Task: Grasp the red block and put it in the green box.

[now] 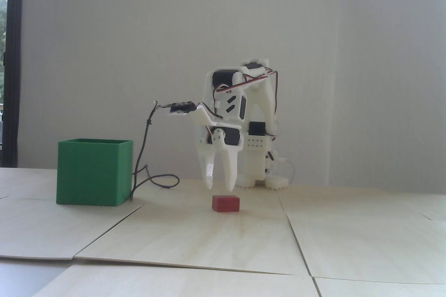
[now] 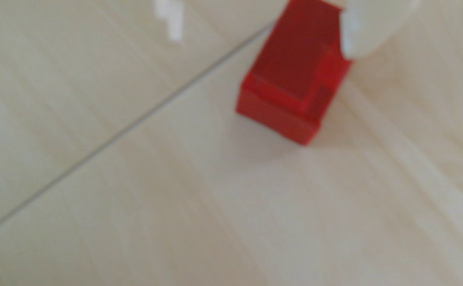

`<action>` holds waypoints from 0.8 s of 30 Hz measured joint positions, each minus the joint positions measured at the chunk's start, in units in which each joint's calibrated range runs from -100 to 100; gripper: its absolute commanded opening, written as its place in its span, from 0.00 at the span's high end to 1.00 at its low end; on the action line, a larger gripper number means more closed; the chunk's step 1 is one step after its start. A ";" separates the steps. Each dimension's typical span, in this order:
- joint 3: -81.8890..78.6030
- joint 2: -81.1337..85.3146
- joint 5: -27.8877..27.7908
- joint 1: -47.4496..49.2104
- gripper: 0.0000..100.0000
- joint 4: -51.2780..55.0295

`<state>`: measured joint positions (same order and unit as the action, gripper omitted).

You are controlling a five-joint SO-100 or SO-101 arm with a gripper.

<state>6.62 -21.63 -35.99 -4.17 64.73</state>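
table (image 1: 348, 241): pale wood panels | on it: red block (image 1: 225, 203), green box (image 1: 92, 172), black cable (image 1: 156, 182)

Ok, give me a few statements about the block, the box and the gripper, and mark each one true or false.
1. The red block lies on the table. True.
2. The gripper is shut on the block. False: it hangs open just above it.
3. The green box stands left of the block in the fixed view. True.
4. The block is already inside the box. False: it sits outside, apart from it.
5. A dark cable hangs beside the box. True.
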 measured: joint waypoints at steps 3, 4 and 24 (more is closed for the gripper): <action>1.97 -0.66 0.00 0.00 0.79 0.00; 2.24 -0.66 0.00 0.00 0.79 0.08; 2.69 -0.75 5.09 0.00 0.79 3.74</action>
<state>9.31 -22.37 -30.90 -4.17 68.47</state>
